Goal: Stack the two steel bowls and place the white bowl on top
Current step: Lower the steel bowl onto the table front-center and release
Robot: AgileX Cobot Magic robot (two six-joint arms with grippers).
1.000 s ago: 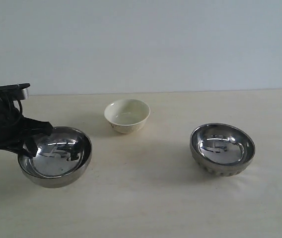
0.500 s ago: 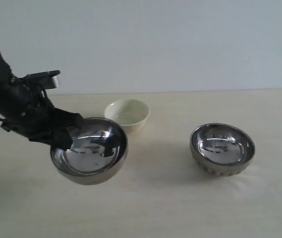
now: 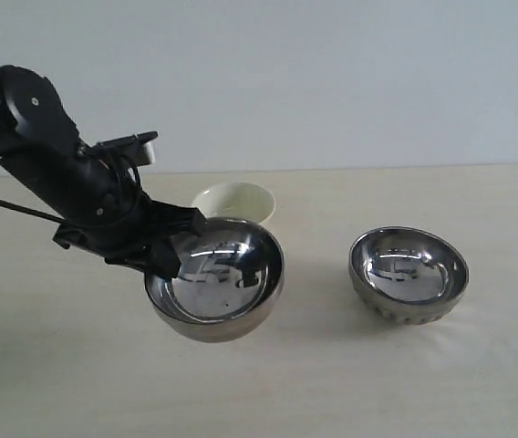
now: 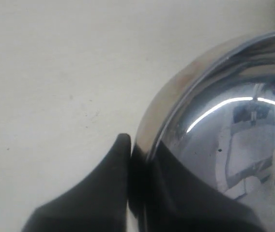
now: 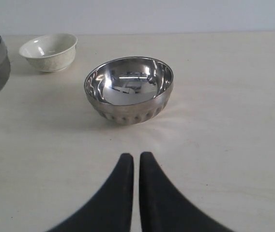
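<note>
My left gripper (image 3: 160, 260) is shut on the rim of the smooth steel bowl (image 3: 215, 280), one finger outside and one inside, and holds it tilted above the table left of centre. In the left wrist view that smooth steel bowl (image 4: 224, 121) fills much of the right half of the frame beside the left gripper (image 4: 136, 159). The ribbed steel bowl (image 3: 409, 274) rests upright on the table at the right, also seen as the ribbed steel bowl (image 5: 129, 89). The white bowl (image 3: 234, 200) stands behind the held bowl, partly hidden by it. My right gripper (image 5: 136, 160) is shut on nothing, short of the ribbed bowl, out of the exterior view.
A pale table (image 3: 332, 383) runs back to a plain light wall (image 3: 332, 82). The black left arm (image 3: 49, 155) reaches in from the left edge above the table.
The left arm has carried the smooth steel bowl to the right, from the table's left edge to in front of the white bowl. The ribbed bowl and the white bowl have stayed put.
</note>
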